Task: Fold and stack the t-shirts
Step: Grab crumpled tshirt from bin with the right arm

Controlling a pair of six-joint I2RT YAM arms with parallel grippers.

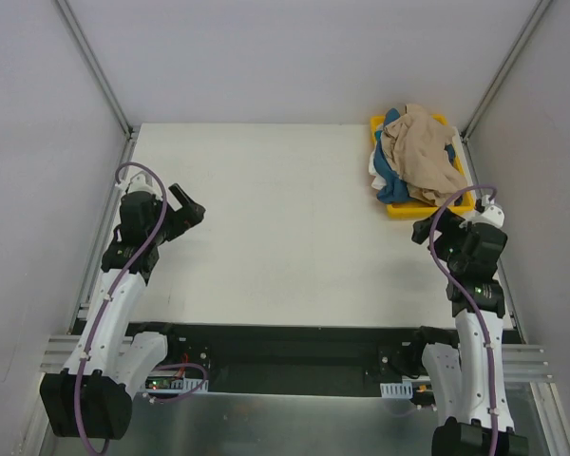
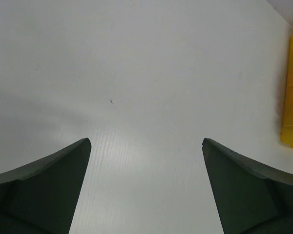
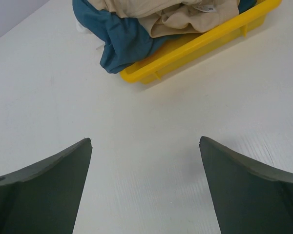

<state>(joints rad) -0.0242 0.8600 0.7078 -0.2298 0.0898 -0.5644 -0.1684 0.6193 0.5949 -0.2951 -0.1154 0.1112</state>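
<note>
item 1, tan t-shirt [image 1: 420, 152] [image 3: 185, 19]: crumpled and unfolded, topmost in a heap inside the yellow tray [image 1: 400, 211] [image 3: 195, 46], which sits at the far right corner of the white table [image 1: 285, 228].

item 2, teal t-shirt [image 1: 391, 185] [image 3: 122, 41]: bunched beneath the tan one in the same tray, unfolded, with part spilling over the tray's left rim onto the table.

item 3, left gripper [image 1: 192, 204] [image 2: 146, 141]: near the left edge, about midway along it, over the table; fingers spread wide, holding nothing; well apart from the tray.

item 4, right gripper [image 1: 423, 231] [image 3: 145, 140]: near the right edge, just on the near side of the tray; fingers spread wide, holding nothing, touching neither shirt.
</note>
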